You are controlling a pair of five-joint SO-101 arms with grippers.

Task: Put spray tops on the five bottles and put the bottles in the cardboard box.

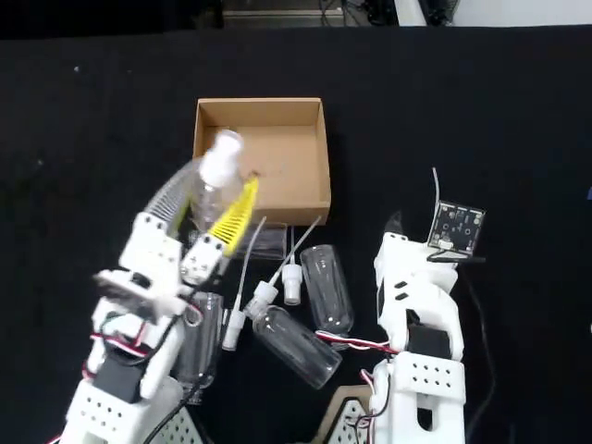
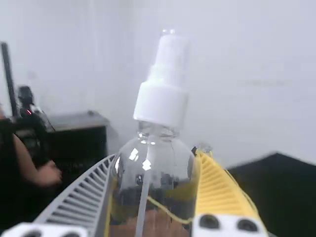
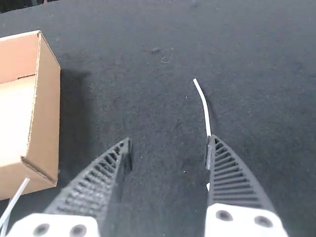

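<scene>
My left gripper (image 1: 220,185) is shut on a clear bottle (image 1: 209,192) that carries a white spray top (image 1: 223,148). It holds the bottle raised over the front left corner of the cardboard box (image 1: 307,157). In the left wrist view the bottle (image 2: 153,165) stands upright between the grey and yellow fingers (image 2: 217,185), with its spray top (image 2: 162,96) on the neck. Three uncapped bottles (image 1: 326,287) (image 1: 298,345) (image 1: 201,340) and three loose spray tops (image 1: 292,280) lie in front of the box. My right gripper (image 3: 168,148) stands open over bare table, to the right of the box (image 3: 29,113).
A fourth clear bottle (image 1: 265,242) lies against the box's front wall, partly behind the yellow finger. A thin white tube (image 3: 203,106) runs beside one right finger. The black table (image 1: 481,111) has free room to the right of and behind the box.
</scene>
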